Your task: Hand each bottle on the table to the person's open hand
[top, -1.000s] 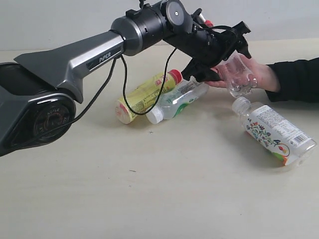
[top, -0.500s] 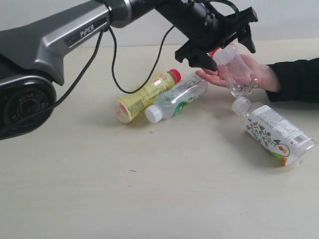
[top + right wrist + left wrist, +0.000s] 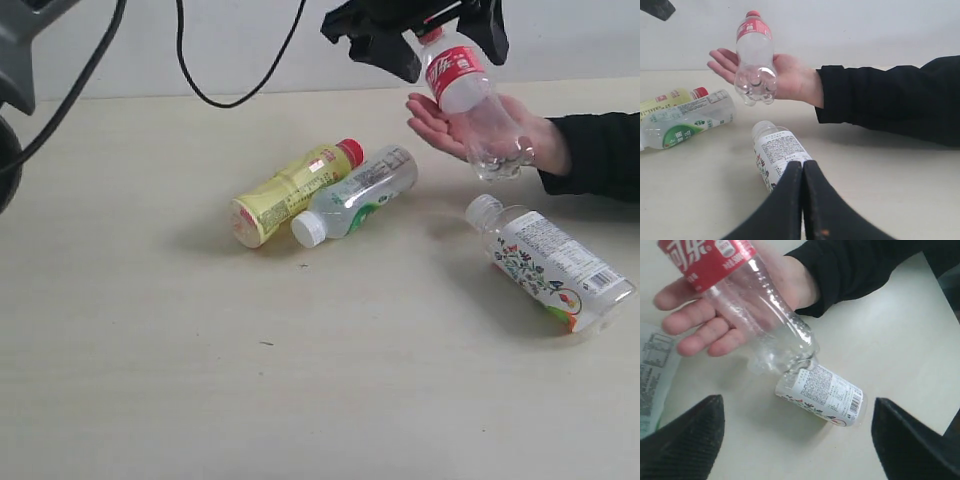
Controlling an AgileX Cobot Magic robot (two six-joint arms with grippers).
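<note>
**Exterior view.** The left gripper (image 3: 448, 45) hangs with its jaws apart just above the red-labelled clear plastic bottle (image 3: 468, 100). That bottle lies tilted, cap up, on the person's open hand (image 3: 435, 125). Three more lie on the pale beige bench (image 3: 150, 350). The yellow-labelled bottle with a red cap (image 3: 290, 192) touches the white-capped clear bottle with a green-white label (image 3: 355, 195). The wide floral-labelled bottle (image 3: 550, 268) lies apart, below the hand.

**Left wrist view.** The jaws are wide, with nothing between them. The bottle looks empty, ribbed and thin-walled. We judge two risks. The person's fingers are not curled round it, so it may roll off the palm. A gripper finger near the cap could also clip it.

**Right wrist view.** The right gripper (image 3: 802, 172) is pressed together and empty. The handed bottle's petal base faces us.
</note>
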